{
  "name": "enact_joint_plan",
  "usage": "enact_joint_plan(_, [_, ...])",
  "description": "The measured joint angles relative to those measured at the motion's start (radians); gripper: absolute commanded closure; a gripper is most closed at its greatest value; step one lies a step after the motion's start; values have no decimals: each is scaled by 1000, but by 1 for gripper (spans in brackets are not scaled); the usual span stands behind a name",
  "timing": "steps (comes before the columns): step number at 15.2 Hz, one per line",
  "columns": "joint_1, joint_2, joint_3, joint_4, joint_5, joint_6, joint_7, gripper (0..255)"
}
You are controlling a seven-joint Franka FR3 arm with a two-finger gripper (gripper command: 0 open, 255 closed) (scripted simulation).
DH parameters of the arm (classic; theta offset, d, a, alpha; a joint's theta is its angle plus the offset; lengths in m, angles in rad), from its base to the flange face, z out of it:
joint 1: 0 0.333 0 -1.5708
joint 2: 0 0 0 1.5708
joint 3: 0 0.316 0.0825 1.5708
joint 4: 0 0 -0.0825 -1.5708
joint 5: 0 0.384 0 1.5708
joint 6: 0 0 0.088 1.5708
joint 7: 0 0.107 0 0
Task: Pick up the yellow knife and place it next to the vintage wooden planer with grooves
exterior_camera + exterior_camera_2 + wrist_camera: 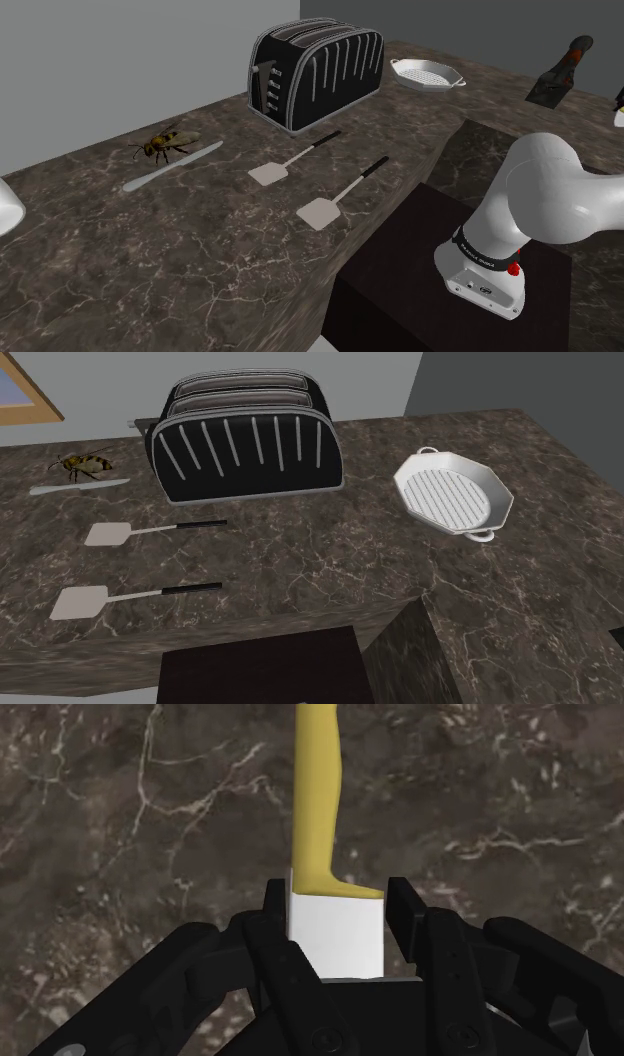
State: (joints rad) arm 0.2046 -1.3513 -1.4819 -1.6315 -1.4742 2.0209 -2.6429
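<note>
- The two black fingers (402, 914) are closed in on the yellow-handled knife (318, 794), one against each side of its white blade
- The yellow handle runs straight out past their tips, away from the hand
- The handle's far end is cut off, the blade's near part is hidden between the finger bases, and whether the knife touches the counter cannot be told
- Beyond the fingers lies a dark, pale-veined marble counter (520, 824); the shoulder view shows a plain grey wall (90, 60) behind it
</note>
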Motion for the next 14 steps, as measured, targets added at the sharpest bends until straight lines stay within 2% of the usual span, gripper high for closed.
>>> enact_joint_plan(4, [0,0,-1,0,-1,1,0,255])
enact_joint_plan(5, [0,0,-1,0,-1,1,0,0])
enact_joint_plan(11, [0,0,-1,0,-1,1,0,0])
enact_joint_plan(14, [-36,22,39,-27,29,-29,-2,0])
